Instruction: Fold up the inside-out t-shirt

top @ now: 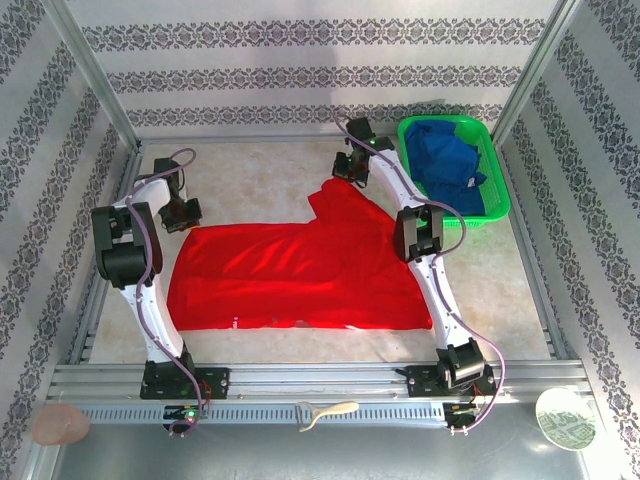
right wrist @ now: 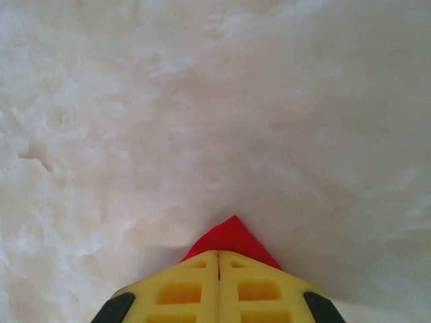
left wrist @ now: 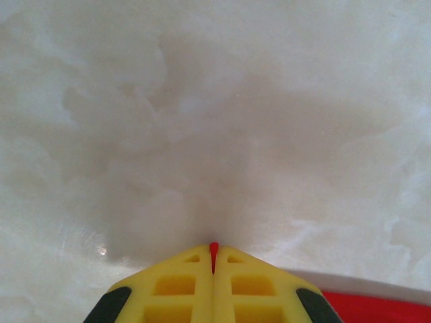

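The inside-out t-shirt (top: pixel 300 270) lies spread out, bright red, across the middle of the table, with a small white mark at its near hem. My left gripper (top: pixel 188 222) sits at its far left corner. In the left wrist view this gripper (left wrist: pixel 214 259) is shut, a thin sliver of red cloth pinched between its yellow fingers (left wrist: pixel 175 286). My right gripper (top: pixel 345 172) is at the shirt's far right part, which is drawn up toward the back. Seen from the right wrist, that gripper (right wrist: pixel 219 254) is shut on a red corner of the t-shirt (right wrist: pixel 232 235).
A green basket (top: pixel 500 210) holding a blue garment (top: pixel 450 160) stands at the back right, close to my right arm. On the front rail lie a pale brush (top: pixel 325 412), a pink item (top: pixel 60 425) and a white round item (top: pixel 565 418). Metal frame posts border the table.
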You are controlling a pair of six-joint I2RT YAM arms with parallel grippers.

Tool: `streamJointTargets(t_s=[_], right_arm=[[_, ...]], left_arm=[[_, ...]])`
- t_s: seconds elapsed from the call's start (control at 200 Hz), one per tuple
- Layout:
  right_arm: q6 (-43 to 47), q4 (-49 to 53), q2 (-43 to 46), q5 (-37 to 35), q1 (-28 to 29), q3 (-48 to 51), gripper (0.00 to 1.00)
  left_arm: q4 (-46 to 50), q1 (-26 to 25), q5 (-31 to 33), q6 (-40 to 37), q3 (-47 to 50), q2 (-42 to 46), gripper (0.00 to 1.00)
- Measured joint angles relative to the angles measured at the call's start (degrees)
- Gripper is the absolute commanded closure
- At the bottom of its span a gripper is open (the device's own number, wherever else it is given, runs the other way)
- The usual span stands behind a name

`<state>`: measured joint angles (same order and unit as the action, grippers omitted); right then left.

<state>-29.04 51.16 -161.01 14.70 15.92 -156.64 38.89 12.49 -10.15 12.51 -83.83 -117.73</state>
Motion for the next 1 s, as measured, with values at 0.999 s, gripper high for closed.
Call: streamJointTargets(t_s=[0.999], right_arm=[[1.8,-14.1,32.0,3.0,-3.0,36.4,1.00]], left_arm=[[-7.3,4.6,-4.7,9.2,10.8,11.0,1.00]])
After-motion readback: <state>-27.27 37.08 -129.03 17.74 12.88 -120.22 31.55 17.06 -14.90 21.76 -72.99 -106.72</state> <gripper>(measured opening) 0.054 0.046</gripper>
